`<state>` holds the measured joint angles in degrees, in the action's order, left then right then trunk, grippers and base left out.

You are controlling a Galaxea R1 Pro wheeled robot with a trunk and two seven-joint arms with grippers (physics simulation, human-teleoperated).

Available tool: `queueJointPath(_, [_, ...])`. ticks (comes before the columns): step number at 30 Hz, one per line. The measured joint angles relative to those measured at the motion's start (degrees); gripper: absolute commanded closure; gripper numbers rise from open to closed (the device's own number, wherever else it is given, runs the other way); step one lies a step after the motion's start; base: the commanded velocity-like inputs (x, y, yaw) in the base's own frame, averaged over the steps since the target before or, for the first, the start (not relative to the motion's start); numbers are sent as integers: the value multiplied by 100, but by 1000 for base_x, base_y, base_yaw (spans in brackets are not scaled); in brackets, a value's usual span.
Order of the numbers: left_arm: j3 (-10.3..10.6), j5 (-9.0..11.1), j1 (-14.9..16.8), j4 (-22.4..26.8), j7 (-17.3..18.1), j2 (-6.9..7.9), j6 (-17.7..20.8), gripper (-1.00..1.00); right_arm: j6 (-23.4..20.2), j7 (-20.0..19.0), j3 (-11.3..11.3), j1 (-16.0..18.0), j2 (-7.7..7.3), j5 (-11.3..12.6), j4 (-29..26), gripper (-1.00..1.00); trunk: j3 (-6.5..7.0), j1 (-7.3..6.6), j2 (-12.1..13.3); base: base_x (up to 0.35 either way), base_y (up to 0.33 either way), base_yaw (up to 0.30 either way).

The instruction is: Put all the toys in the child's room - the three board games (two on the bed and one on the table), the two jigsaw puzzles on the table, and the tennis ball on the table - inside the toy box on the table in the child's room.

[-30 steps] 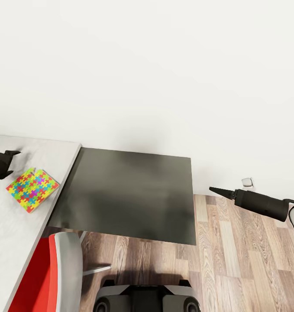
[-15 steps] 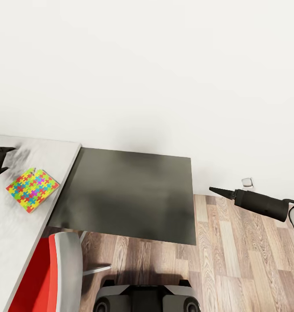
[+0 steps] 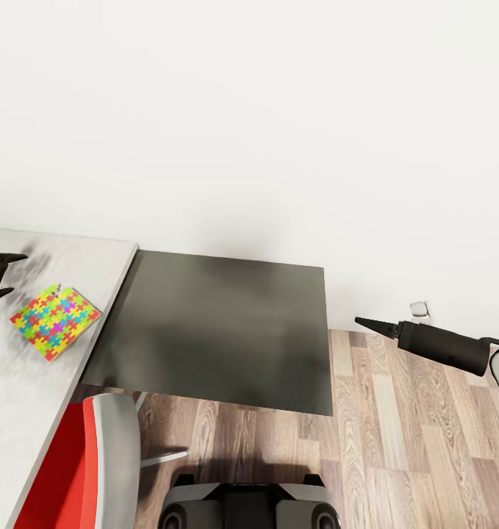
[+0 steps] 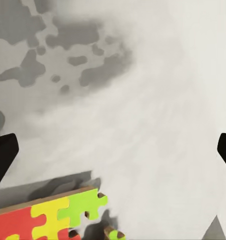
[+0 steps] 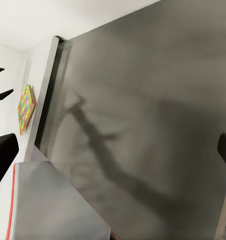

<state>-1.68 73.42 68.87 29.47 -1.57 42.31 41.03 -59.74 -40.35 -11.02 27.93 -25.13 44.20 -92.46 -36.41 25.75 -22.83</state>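
One jigsaw puzzle [image 3: 55, 321], a thin square of bright interlocking pieces, lies flat on the pale grey top of the table [image 3: 29, 382]. My left gripper [image 3: 12, 274] hovers open just beyond the puzzle's far-left corner, touching nothing. In the left wrist view its dark fingertips [image 4: 3, 156] stand wide apart over bare tabletop, with the puzzle's corner [image 4: 53, 215] beside them. My right gripper [image 3: 361, 322] hangs open over the wood floor, right of the dark grey table section [image 3: 220, 330]. The right wrist view looks across that section to the puzzle [image 5: 25, 107].
A red chair with a grey back [image 3: 102, 455] is tucked under the table's near edge. A white wall rises behind the table, with a small socket [image 3: 419, 309] low on it. My base [image 3: 249, 505] stands on the plank floor.
My left gripper has drawn back to the left, away from the puzzle and toward the picture's edge. The puzzle and the right arm have not moved.
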Motion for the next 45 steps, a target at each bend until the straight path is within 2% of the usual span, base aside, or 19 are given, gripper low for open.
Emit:
queueJointPath(7, [-1,4,-235,106,1,28,520,-100,0,0,7,3,4,0,0,-100,0,0,0,0,0,0])
queueJointPath(10, [-2,8,-314,154,2,31,577,-100,0,0,23,4,3,-2,0,-100,0,0,0,0,0,0])
queueJointPath(14, [-77,12,-647,372,4,67,721,-100,0,0,142,5,1,-2,0,-100,0,0,0,0,0,0])
queueJointPath(15, [-79,17,-649,374,4,67,722,-100,0,0,143,5,1,-2,0,-100,0,0,0,0,0,0])
queueJointPath(20, [-551,7,-905,516,1,137,867,-100,0,0,229,6,3,-2,0,-100,0,0,0,0,0,0])
queueJointPath(21, [-554,9,-906,516,1,137,868,-100,0,0,230,6,3,-3,0,-100,0,0,0,0,0,0])
queueJointPath(24, [-750,0,-983,559,-1,155,964,-100,0,0,251,6,4,-2,0,-100,0,0,0,0,0,0])
queueJointPath(28, [-861,-3,-1047,626,-1,164,1020,-100,0,0,261,6,2,-6,0,-100,0,0,0,0,0,0])
queueJointPath(36, [-953,0,-1107,723,-2,170,1059,-100,0,1,280,7,3,-9,0,-100,0,0,0,0,0,39])
queueJointPath(45, [-992,3,-1130,849,-10,174,1079,-100,0,1,289,8,8,-8,1,-100,0,0,0,0,0,191])
